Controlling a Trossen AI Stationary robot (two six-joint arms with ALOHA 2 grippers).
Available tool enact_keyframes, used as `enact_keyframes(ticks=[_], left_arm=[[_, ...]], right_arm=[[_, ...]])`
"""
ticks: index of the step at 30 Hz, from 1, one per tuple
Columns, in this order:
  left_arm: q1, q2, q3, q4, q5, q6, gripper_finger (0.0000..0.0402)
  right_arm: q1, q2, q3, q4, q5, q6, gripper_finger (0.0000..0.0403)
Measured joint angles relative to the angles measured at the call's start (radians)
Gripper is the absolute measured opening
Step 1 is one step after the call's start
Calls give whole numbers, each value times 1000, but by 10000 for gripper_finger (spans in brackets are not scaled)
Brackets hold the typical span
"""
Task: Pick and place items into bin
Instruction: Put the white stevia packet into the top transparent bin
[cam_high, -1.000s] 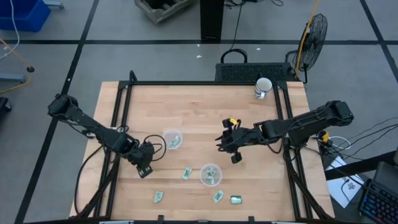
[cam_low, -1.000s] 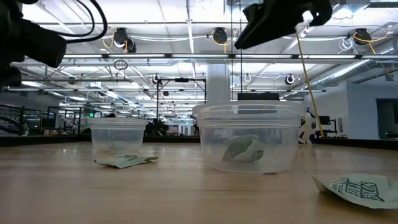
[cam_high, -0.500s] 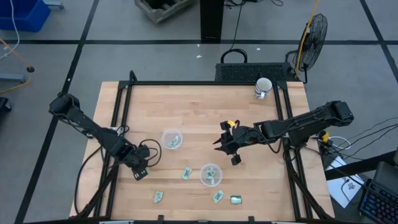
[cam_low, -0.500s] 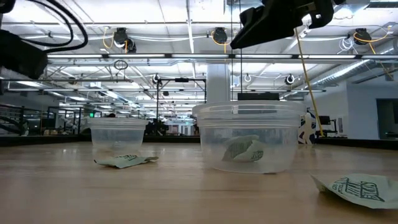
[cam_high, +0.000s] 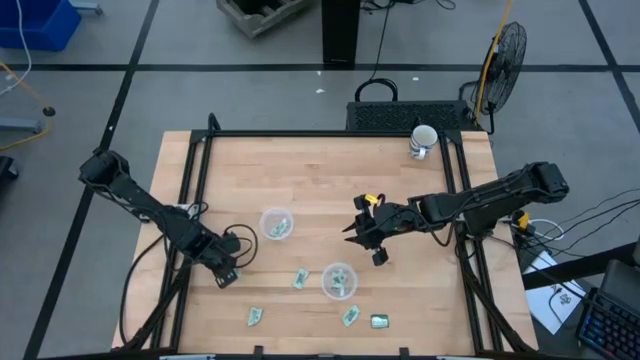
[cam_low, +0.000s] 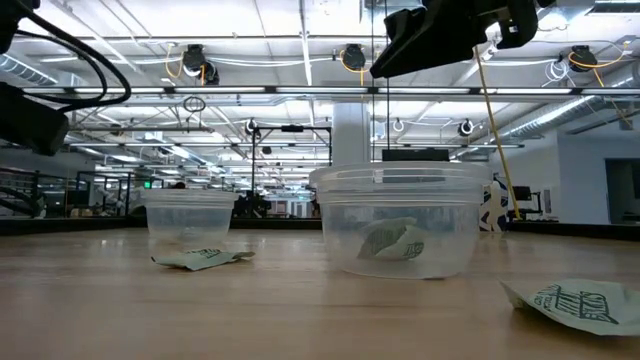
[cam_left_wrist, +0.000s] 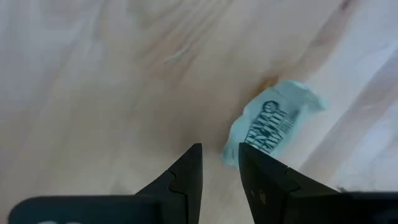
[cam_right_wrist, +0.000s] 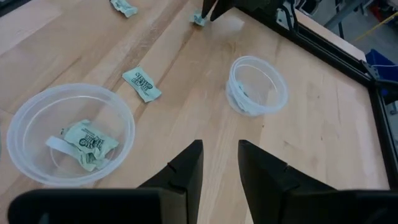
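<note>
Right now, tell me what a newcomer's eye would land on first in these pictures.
Two clear round plastic cups stand mid-table: the nearer one holds a crumpled light-green wrapped packet, the farther one sits toward the left arm. More small green packets lie loose on the pale wooden table along its near edge, such as one at the right end. The left gripper hangs over another packet; the right gripper hovers mid-table.

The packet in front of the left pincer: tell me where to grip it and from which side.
Come straight down on the packet with the left pincer and pinch across its narrow width at the middle. It lies flat and crumpled on the table, so its long edges are probably the easiest to catch.
</note>
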Motion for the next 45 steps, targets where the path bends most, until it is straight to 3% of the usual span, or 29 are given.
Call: enact_keyframes(ticks=[12,20,34,39,45], left_arm=[[0,0,-1,15,-22,0,101],[0,0,-1,15,-22,17,8],[43,0,53,6,-29,172,3],[75,0,167,-12,-171,380,3],[158,0,316,-100,-507,624,4]], right_arm=[[0,0,0,0,0,0,93],[0,0,0,0,0,0,93],[0,0,0,0,0,-25,93],[0,0,0,0,0,-53,93],[0,0,0,0,0,-74,93]])
